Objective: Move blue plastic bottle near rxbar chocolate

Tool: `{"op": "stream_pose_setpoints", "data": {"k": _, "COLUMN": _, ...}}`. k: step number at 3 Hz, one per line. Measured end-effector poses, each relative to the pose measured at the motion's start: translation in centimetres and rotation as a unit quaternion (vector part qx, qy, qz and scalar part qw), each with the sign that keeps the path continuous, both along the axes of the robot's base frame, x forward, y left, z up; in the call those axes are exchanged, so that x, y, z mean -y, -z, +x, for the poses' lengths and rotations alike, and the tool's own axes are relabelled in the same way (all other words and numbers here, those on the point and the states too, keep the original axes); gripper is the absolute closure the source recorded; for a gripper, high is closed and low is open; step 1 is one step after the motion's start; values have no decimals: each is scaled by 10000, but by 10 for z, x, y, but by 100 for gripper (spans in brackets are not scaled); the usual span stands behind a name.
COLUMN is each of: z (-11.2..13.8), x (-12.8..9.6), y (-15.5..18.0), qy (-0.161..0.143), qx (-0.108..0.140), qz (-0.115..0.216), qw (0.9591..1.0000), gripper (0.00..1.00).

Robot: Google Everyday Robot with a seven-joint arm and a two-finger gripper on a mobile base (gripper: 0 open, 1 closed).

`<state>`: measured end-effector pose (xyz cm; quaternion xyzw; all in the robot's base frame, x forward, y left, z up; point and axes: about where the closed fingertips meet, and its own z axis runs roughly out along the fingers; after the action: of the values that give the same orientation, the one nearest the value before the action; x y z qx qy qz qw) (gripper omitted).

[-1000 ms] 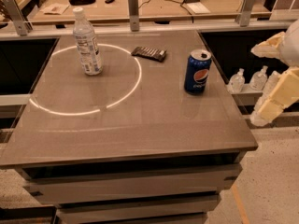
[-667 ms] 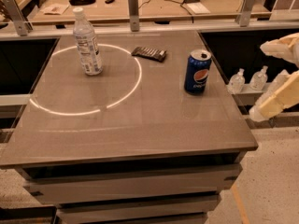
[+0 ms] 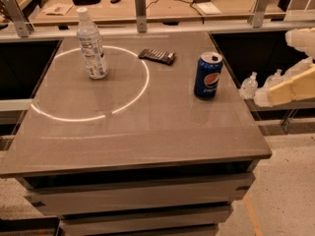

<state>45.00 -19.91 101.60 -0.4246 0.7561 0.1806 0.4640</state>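
The blue plastic bottle (image 3: 91, 44) stands upright at the table's back left, clear with a white cap and a white label, inside a bright ring of light. The rxbar chocolate (image 3: 157, 56), a flat dark wrapper, lies at the back middle, to the right of the bottle and apart from it. My gripper (image 3: 295, 63) hangs off the table's right side, well away from both. Its two cream fingers (image 3: 291, 87) stand apart, open and empty.
A blue Pepsi can (image 3: 207, 75) stands at the table's right, in front of the bar. Small clear pump bottles (image 3: 249, 86) sit on a lower shelf beyond the right edge. A rail with metal posts (image 3: 141, 4) runs behind the table (image 3: 147, 127).
My gripper has drifted slightly up and to the right beside the table. The bottle, bar and can have not moved.
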Motion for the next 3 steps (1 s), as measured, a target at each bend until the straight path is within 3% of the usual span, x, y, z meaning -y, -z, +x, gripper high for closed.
{"op": "stream_pose_setpoints", "data": {"k": 1, "z": 2, "x": -15, "y": 2, "qy": -151, "qx": -200, "qz": 272, "qw": 9993, "gripper": 0}}
{"op": "stream_pose_setpoints", "data": {"k": 3, "z": 3, "x": -20, "y": 2, "qy": -179, "qx": -259, "qz": 381, "qw": 9988, "gripper": 0}}
